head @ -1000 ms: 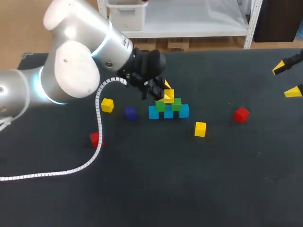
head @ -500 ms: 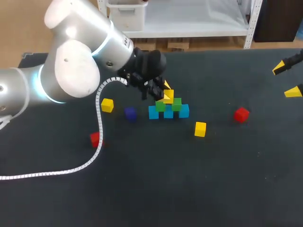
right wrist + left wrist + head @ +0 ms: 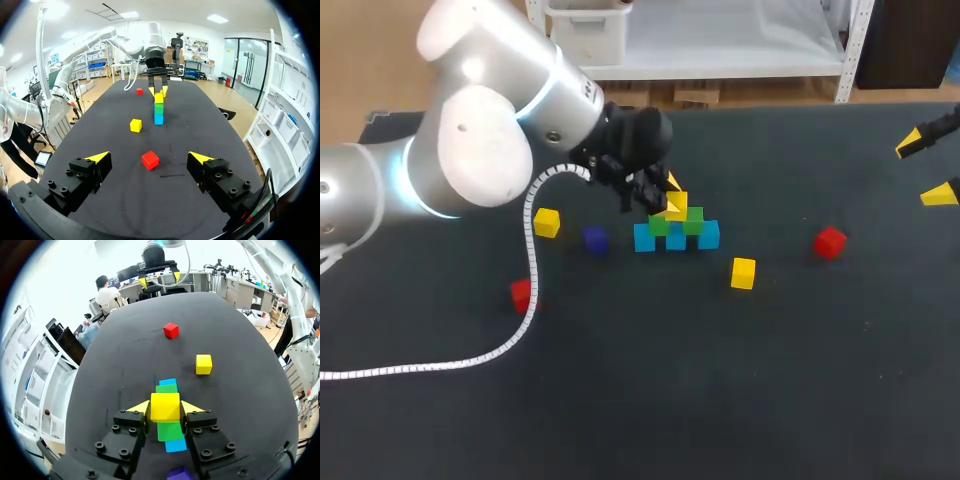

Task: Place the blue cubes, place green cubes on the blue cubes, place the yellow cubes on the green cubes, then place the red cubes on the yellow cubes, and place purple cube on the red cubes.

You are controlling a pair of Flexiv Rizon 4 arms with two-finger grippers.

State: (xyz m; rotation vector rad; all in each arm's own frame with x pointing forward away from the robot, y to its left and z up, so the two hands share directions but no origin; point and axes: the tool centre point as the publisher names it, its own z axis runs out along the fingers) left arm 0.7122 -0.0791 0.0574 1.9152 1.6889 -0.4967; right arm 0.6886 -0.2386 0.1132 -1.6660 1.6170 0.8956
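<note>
Left hand (image 3: 165,409) on yellow cube (image 3: 165,405) (level)

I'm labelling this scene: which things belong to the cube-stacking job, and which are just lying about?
Job: blue cubes, green cubes, yellow cube in the left claw, loose yellow cubes, red cubes, purple cube.
Lying about: only the arm's white cable.

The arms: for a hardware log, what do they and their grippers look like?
The left arm has bulky rounded silver-white links, a pale blue glowing ring and a white coiled cable. The left gripper and right gripper are black, bolted, with yellow wedge tips.
</note>
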